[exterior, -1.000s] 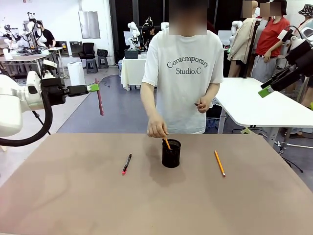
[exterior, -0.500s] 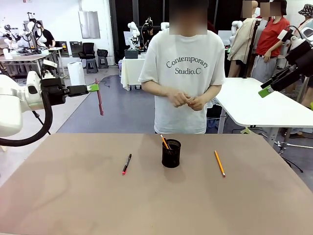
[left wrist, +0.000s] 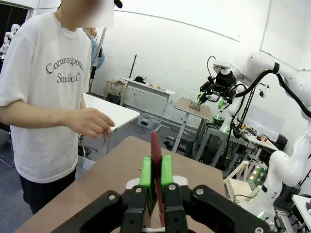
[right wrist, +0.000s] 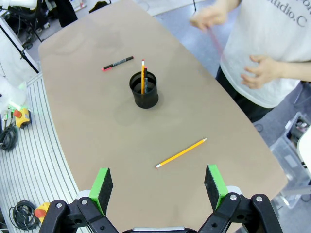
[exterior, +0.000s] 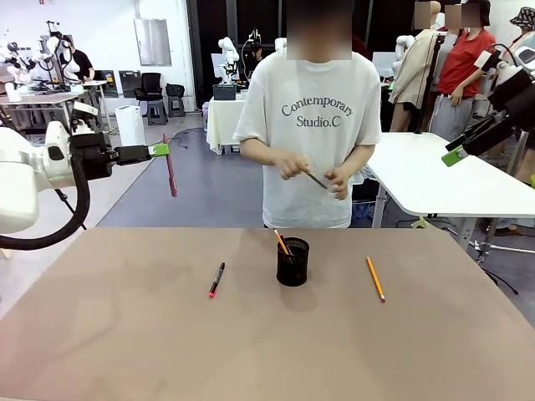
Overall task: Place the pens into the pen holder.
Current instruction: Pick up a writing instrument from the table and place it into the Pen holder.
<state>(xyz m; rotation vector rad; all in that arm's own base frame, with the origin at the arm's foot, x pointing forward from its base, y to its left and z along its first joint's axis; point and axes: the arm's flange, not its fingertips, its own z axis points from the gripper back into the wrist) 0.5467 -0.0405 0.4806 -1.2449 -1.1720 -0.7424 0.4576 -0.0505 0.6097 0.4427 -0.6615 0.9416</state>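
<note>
Left hand (exterior: 159,150): clenched on the reddish-brown pen (exterior: 170,175), green pads pinching its upper end. The pen hangs nearly upright below the pads. It is held high, off the far left side of the table (exterior: 125,334) and well apart from everything on it.

Right hand (right wrist: 159,182): released, jaws spread wide, nothing between them. It is raised high at the right and its wrist view looks down on the table.

Pen holder (exterior: 292,263): upright near the table's middle, toward the person's side. An orange pencil (exterior: 282,242) stands in it, leaning, its top above the rim.

Black pen (exterior: 216,279): flat on the table left of the holder, red tip toward the robot, near but not touching the holder.

Yellow pencil (exterior: 375,278): flat on the table right of the holder, apart from it.

Person: standing at the far edge, person's hands (exterior: 292,167) apart at waist height above the table, with a slim dark stick (exterior: 316,179) in one of them.
</note>
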